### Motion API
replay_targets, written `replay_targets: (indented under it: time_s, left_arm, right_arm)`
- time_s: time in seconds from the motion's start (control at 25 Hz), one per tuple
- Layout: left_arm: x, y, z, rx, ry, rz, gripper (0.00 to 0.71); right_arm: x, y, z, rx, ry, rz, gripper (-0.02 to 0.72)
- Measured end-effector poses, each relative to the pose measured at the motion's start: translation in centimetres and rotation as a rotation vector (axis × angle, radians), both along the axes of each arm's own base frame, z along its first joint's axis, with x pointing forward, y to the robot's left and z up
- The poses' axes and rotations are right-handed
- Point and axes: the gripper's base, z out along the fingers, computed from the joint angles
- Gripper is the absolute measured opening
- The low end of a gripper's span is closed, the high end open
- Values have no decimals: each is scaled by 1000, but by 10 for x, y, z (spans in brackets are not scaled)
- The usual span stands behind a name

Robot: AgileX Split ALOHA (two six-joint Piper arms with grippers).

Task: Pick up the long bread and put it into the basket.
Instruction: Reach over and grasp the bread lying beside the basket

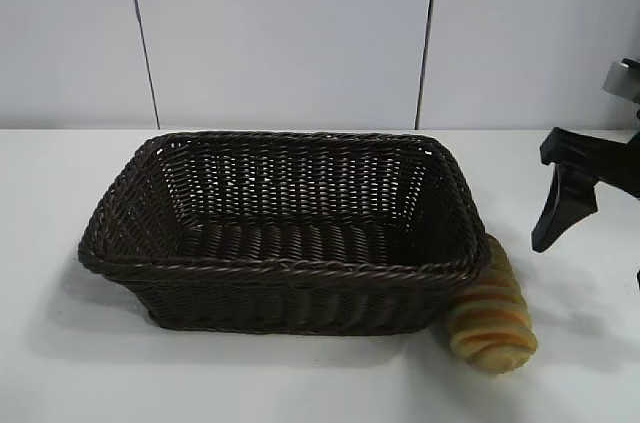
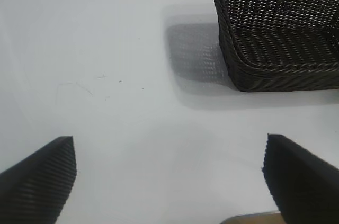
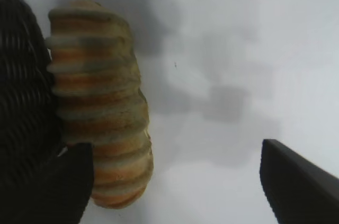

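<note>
White tabletop (image 1: 300, 383) and pale wall panels behind it are all I have for a setting, with the large rectangular dark brown woven wicker basket (image 1: 285, 233) sitting mid-table, nothing inside it that I can see. The long bread (image 1: 492, 315), an oblong pale tan loaf with orange-brown crosswise ridges, lies on the table just outside the basket's right-hand end, pressed against the wicker wall.

My right gripper (image 1: 580, 205) hangs above and slightly to the right of the loaf, angled downward, fingers spread wide and holding nothing. In its wrist view the loaf (image 3: 100, 118) sits off toward one finger (image 3: 63, 187), which overlaps the loaf's edge on the basket side, while the other finger (image 3: 299, 181) is well clear over bare table. My left gripper (image 2: 169, 179) is parked over open table beside the basket's far end, fingers released and empty.

I judge this as the approach step: the bread is not yet grasped. Next I need to centre the fingers across the loaf's width, and the tricky part will be slipping one finger between loaf and wicker without snagging the basket, then descending and closing.
</note>
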Motion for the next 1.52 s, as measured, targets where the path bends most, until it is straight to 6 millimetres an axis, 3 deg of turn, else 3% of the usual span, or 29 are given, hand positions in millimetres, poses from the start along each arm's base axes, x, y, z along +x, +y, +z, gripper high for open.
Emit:
replay_targets:
  time_s: [0.48,1.52]
  left_arm:
    - [0,0,0,0,0,0,689]
    - [0,0,0,0,0,0,689]
  right_arm:
    - [7,5,-19,61,19,-25,610]
    - [12,8,-17,102,-25,-45,584]
